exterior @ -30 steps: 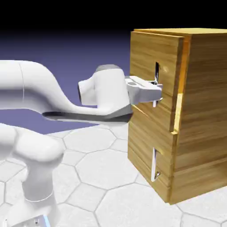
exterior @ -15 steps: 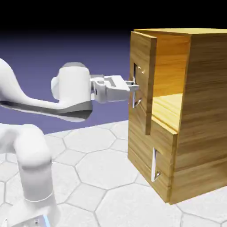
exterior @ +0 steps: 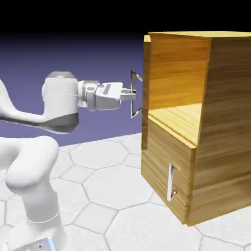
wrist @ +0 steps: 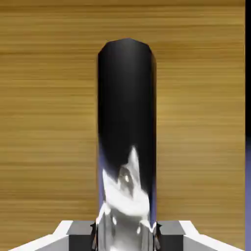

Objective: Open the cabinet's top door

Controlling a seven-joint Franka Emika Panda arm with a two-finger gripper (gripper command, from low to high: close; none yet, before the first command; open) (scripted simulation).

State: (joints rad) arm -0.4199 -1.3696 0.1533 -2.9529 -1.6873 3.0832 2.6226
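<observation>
Beside the white arm, a large golden-brown wooden cabinet (exterior: 201,122) is standing on a pale hexagon-tiled floor (exterior: 112,196), off to the exterior view's right. Its top door (exterior: 145,88) is standing swung wide, seen almost edge-on at the cabinet's far front corner, so the upper compartment is lying open with its shelf floor showing. The gripper (exterior: 131,93) is reaching level from the left, its two fingers clamped shut around the door's thin silver bar handle (exterior: 135,94). Through the hand view, the same handle is filling the middle as a dark reflective bar, with wood grain behind it and a grey fingertip (wrist: 78,230) pressing on either side. The lower door (exterior: 164,179) is sitting closed, its shorter handle (exterior: 170,182) untouched. Judging from this, the task looks nearly done. The risk now is pulling further: if the hinge is reaching its limit, the thin bar could be slipping out of the pinch, or the arm could be straining against the door.
</observation>
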